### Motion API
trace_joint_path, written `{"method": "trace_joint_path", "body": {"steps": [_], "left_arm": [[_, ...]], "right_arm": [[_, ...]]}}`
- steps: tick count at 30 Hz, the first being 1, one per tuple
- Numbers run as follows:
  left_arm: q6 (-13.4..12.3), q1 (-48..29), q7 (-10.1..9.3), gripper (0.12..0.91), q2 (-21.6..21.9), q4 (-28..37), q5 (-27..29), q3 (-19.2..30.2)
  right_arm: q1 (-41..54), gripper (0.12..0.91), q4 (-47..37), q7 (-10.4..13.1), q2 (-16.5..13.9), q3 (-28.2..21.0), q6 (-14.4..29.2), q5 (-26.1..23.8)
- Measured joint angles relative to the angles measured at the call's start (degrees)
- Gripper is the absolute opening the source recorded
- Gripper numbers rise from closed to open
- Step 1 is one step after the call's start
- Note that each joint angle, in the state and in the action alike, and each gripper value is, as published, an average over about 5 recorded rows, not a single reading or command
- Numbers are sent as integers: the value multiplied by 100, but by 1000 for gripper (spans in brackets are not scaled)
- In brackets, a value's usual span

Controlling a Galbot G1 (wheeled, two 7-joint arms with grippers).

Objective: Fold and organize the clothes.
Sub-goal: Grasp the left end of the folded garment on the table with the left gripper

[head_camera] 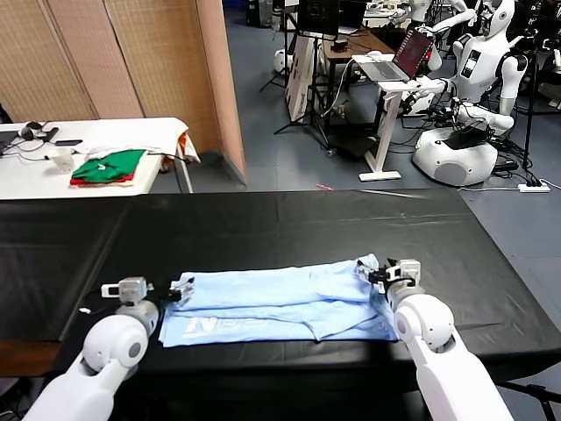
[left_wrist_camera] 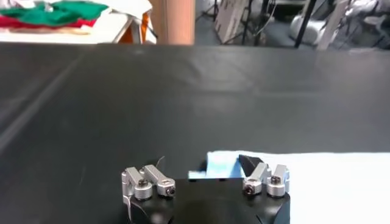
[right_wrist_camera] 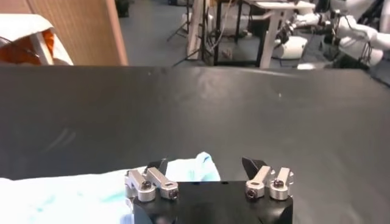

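Pale blue T-shirt (head_camera: 280,303) is lying folded lengthwise on the black table (head_camera: 263,224). Left gripper (head_camera: 173,290) is sitting at the shirt's left end, right gripper (head_camera: 375,274) at its right end; both jaws are standing apart, grasping nothing.

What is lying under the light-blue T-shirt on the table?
The T-shirt, folded lengthwise, lies flat on the black table cover, which shows all around it. Nothing else shows at its edges. What sits beneath the cloth itself is covered and cannot be seen.
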Motion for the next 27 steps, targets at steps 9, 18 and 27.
{"method": "trace_joint_path", "body": {"steps": [9,18,27], "left_arm": [[2,8,118,339,30,-36,-90,7],[-402,-20,556,146,-5,1,538,99],[-772,-151,815,147,0,239,1134,146]], "right_arm": [[-123,199,27,16,116,22,143,-151],[-323,165,190,390,235,92,427,-325],[-578,238,399,293,400,216,465,-411]]}}
